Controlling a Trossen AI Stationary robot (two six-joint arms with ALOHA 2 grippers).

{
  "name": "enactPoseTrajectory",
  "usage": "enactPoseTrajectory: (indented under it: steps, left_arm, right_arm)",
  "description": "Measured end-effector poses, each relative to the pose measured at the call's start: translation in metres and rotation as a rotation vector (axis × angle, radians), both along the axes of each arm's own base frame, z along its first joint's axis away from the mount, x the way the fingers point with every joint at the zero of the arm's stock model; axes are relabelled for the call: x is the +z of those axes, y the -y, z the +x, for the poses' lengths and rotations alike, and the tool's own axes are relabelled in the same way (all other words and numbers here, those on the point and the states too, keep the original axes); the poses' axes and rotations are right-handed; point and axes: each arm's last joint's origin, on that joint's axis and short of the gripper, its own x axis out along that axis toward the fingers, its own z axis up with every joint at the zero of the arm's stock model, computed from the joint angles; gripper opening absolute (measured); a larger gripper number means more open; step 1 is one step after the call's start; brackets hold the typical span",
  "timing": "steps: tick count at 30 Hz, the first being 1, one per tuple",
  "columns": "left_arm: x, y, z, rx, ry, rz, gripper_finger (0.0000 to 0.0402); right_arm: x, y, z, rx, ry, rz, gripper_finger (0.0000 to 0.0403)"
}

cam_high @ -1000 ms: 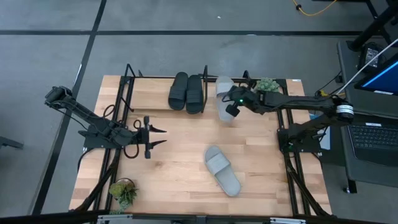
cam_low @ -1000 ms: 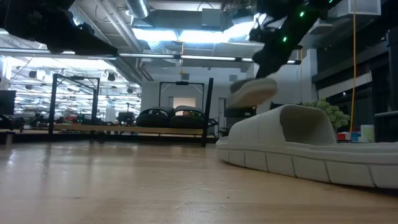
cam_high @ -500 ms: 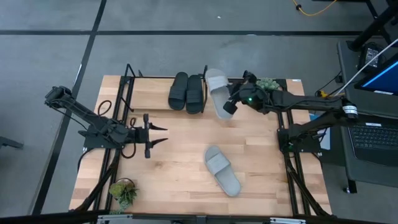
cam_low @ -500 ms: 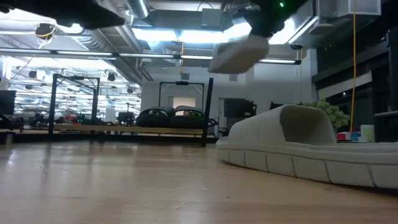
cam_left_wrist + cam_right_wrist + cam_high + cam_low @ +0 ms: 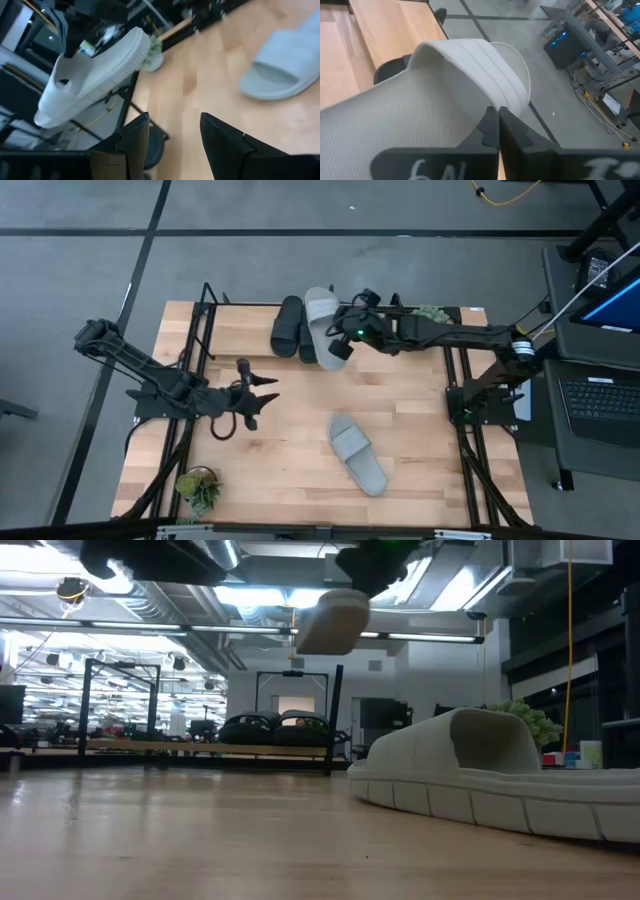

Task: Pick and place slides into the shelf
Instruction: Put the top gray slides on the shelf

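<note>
Grey slide hung in the air, pinched at its strap edge by the right gripper, jaws clamped tight on it. It rode just ahead of that gripper, over the right-hand one of the two black slides already on the shelf, tilted, sole angled.

Risk as judged: grip was thin, on the strap only, so the slide could swing or slip out on lowering. Coming down where it hung, it would land atop the right-hand black slide rather than in a free slot beside the pair; a heel could also catch the shelf's rods.

Second grey slide lay flat on the counter, well apart from both grippers, nearer the front edge.

Left gripper hovered over the counter, jaws part open, holding nothing, pointed toward the middle.
</note>
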Motion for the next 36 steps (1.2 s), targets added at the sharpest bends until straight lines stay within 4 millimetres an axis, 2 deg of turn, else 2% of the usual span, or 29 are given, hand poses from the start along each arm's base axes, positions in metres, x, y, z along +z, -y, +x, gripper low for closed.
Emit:
enactPoseTrajectory:
  steps: [5, 15, 21, 26, 36]
  left_arm:
    - [0.008, 0.006, 0.012, 0.015, -0.043, 0.031, 0.0169]
    - [0.015, 0.01, 0.027, 0.081, -0.051, 0.069, 0.0169]
    - [0.01, 0.014, 0.042, 0.077, -0.122, 0.154, 0.0169]
    - [0.009, 0.008, 0.053, 0.128, -0.137, 0.172, 0.0169]
    - [0.014, -0.002, 0.06, 0.167, -0.12, 0.162, 0.0169]
  right_arm:
    - [-0.007, 0.004, 0.022, -0.041, -0.019, -0.028, 0.0]
    - [-0.023, 0.008, 0.048, -0.058, 0.004, -0.038, 0.0]
    - [-0.02, 0.007, 0.051, -0.052, 0.052, -0.046, 0.0]
    - [-0.02, 0.005, 0.051, -0.05, 0.055, -0.043, 0.0]
    - [-0.018, 0.0, 0.053, -0.033, 0.077, -0.046, 0.0]
